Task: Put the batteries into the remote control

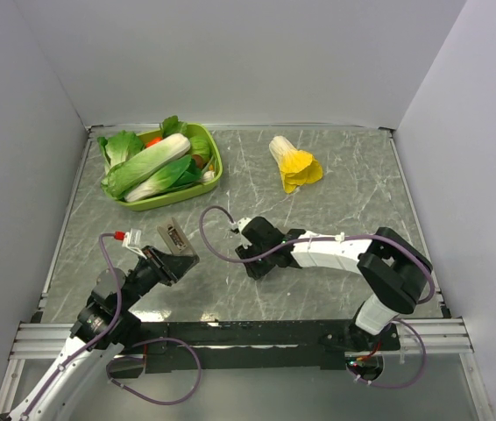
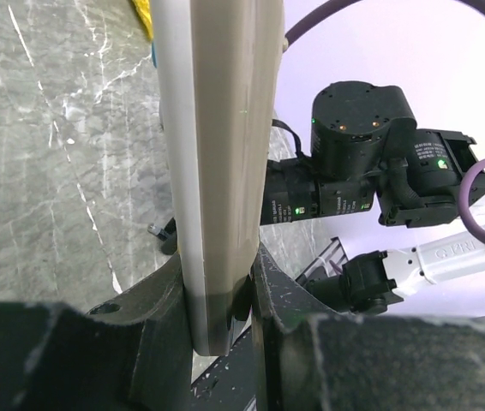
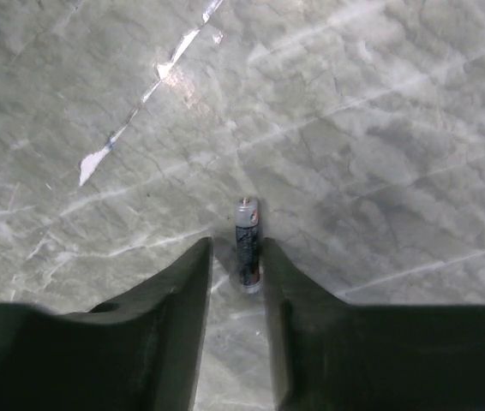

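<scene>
Your left gripper [image 2: 221, 282] is clenched on the remote [image 2: 221, 154], pinching its lower end between both fingers [image 2: 152, 308]. The remote stands up out of the jaws with a plain side toward the wrist camera.

To the right of the remote, your right gripper [image 3: 236, 250] is down at the table [image 3: 354, 128]. Its jaws are slightly apart around one battery [image 3: 246, 238]. The battery rests against one finger with a gap at the other, so it is not clamped.

Beyond the remote sits a green tray [image 1: 156, 203] of greens. Beyond it and to the right lies a yellow cabbage [image 1: 295, 165].
</scene>
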### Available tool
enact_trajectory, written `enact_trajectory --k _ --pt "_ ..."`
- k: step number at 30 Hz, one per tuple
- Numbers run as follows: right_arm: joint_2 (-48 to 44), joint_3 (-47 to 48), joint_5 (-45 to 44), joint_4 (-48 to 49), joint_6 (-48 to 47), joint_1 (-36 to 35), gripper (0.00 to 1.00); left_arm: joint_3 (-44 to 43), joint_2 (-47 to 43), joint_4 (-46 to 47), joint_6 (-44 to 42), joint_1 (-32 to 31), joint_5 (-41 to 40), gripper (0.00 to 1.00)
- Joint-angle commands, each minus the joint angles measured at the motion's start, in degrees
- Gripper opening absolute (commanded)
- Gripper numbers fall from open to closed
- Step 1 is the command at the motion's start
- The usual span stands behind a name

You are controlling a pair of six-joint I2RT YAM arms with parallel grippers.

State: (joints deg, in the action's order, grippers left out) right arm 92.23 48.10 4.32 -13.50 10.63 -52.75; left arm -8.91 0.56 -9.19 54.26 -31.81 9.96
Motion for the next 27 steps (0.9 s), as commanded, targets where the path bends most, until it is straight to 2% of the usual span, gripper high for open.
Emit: enact_trajectory --k 1,10,16,20,27 --pt "2.9 2.9 -1.8 -12.4 1.8 -0.1 0.47 -0.8 -6.8 3.5 -0.2 0.1 0.9 0.01" --pt "9.4 11.5 -4.1 -19.3 -0.7 -0.6 0.49 -1.6 -7.7 1.2 -0.6 0.1 0.0 0.01" --pt "12.8 15.0 -4.2 -21.3 -1.6 -0.6 0.47 -1.7 -7.8 0.8 -0.6 0.2 0.2 0.01" --pt "14.2 17.4 -7.3 -21.9 -1.8 -0.6 0.42 -1.7 -7.8 0.5 -0.6 0.1 0.1 0.01" --pt "16.6 20.6 -9.0 -22.2 -2.4 -1.1 0.42 -1.6 -7.6 0.8 -0.3 0.1 0.2 0.01"
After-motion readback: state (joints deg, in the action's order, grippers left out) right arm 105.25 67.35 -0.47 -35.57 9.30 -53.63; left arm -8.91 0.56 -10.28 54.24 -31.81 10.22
